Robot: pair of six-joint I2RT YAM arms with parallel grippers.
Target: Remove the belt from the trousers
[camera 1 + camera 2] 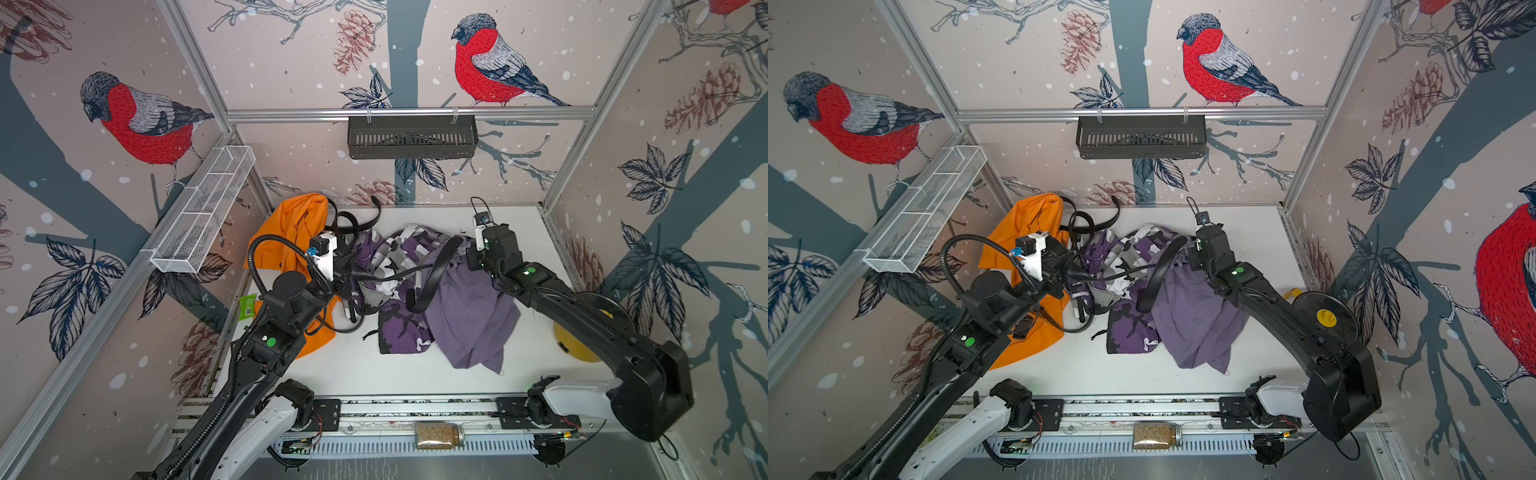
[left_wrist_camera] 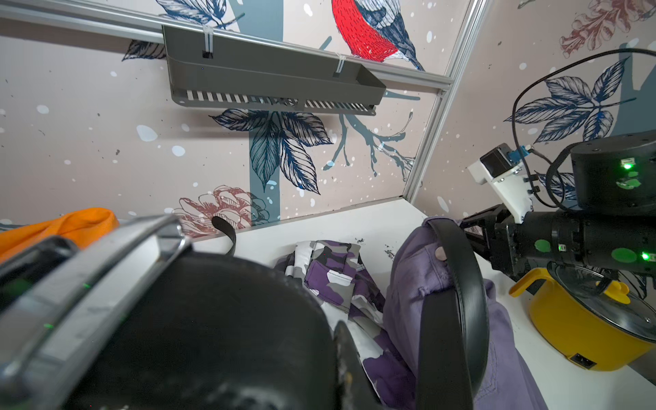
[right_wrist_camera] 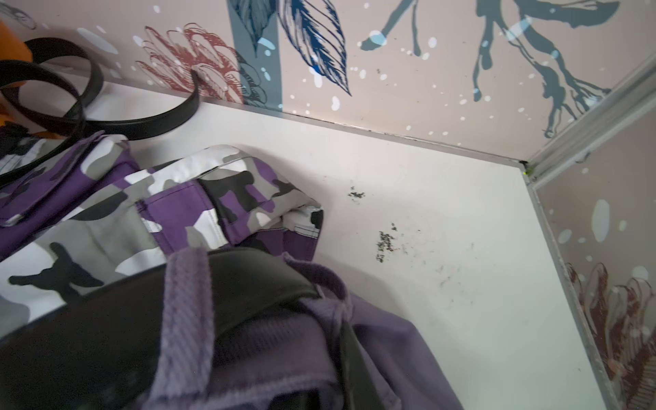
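Belt buckle (image 2: pixel 106 269) crowds the left wrist view, blurred. Left gripper (image 1: pixel 345 273) is clamped on that end of the black belt (image 1: pixel 437 268). The strap runs to the lilac trousers (image 1: pixel 469 320) mid-table and passes under a belt loop (image 3: pixel 184 319).

Right gripper (image 2: pixel 474 227) is at the waistband. Its jaws are buried in cloth, nearly shut, but hold cannot be told.

Bare table (image 1: pixel 374 374) shows along the front edge and in the back right corner, the corner speckled with dark crumbs (image 3: pixel 385 243).

Left side is crowded: orange garment (image 1: pixel 297 224), camouflage trousers (image 1: pixel 399 253), second coiled belt (image 1: pixel 349 222). Yellow pot (image 2: pixel 585 333) is mostly hidden under the right arm in both top views.
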